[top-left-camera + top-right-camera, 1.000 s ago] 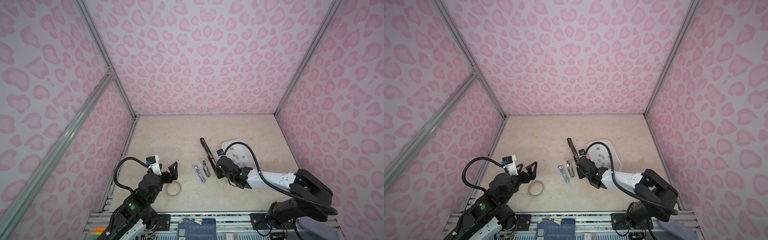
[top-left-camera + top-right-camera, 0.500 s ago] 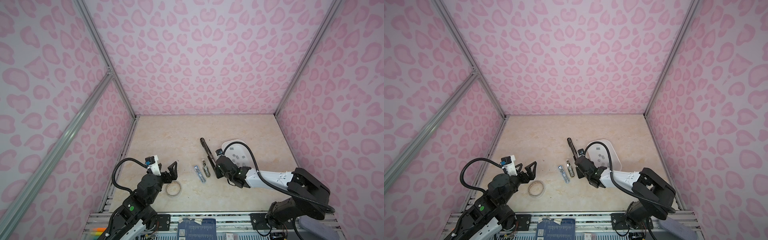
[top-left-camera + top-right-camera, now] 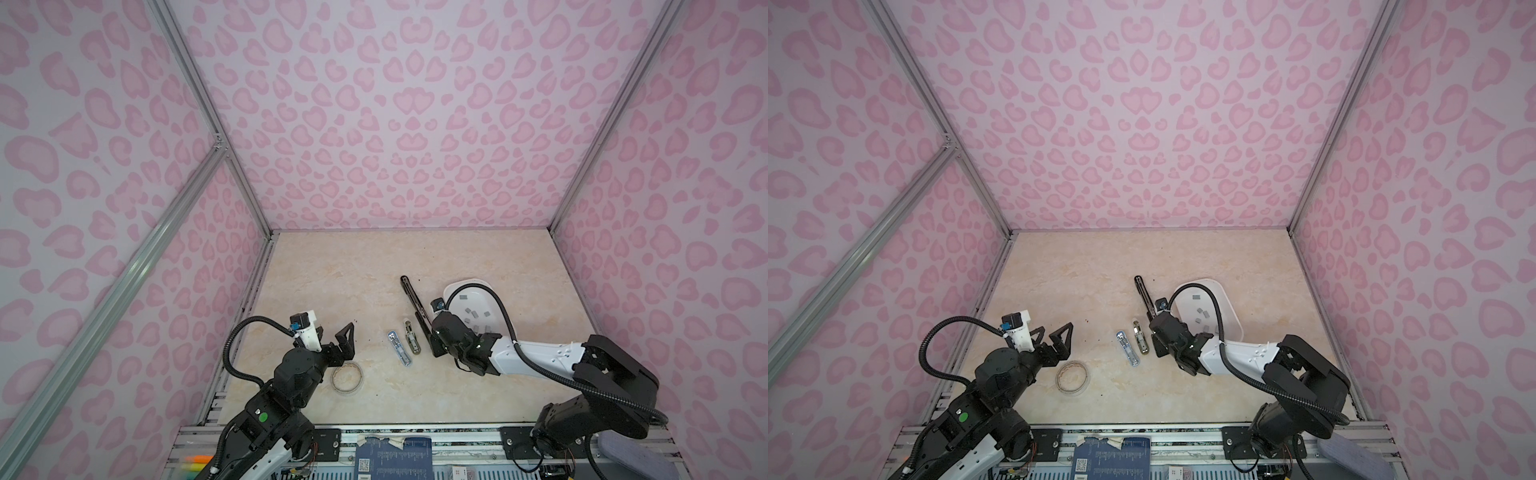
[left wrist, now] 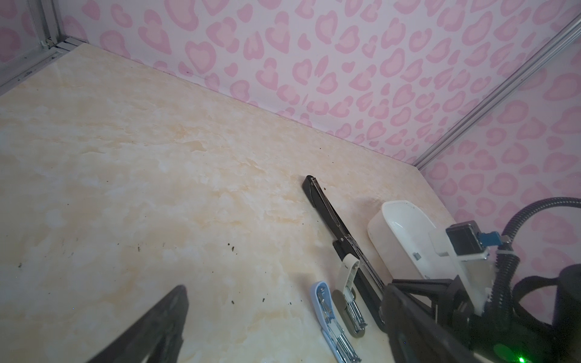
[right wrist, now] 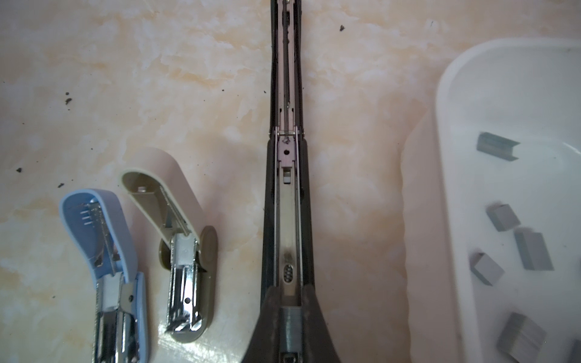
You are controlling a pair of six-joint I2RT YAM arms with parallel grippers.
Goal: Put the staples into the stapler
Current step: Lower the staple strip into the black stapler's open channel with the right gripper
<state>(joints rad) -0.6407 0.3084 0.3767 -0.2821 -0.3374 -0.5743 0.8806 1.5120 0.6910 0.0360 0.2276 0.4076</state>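
A long black stapler (image 5: 287, 220) lies opened flat on the table, its metal channel facing up; it also shows in both top views (image 3: 411, 297) (image 3: 1144, 297). My right gripper (image 5: 290, 317) is shut on a grey strip of staples (image 5: 290, 327), held right over the near end of that channel. More staples (image 5: 534, 251) lie loose in the white tray (image 5: 446, 157). My left gripper (image 3: 336, 332) (image 4: 284, 292) hangs open and empty above the table at the left, apart from everything.
A small blue stapler (image 5: 103, 239) and a small beige stapler (image 5: 176, 201) lie open just left of the black one. A ring of tape (image 3: 347, 376) lies under the left arm. The tray (image 3: 451, 289) sits right of the black stapler. Pink walls enclose the table.
The right arm has stayed in place with the staple strip still in its grip. The left arm has not moved.
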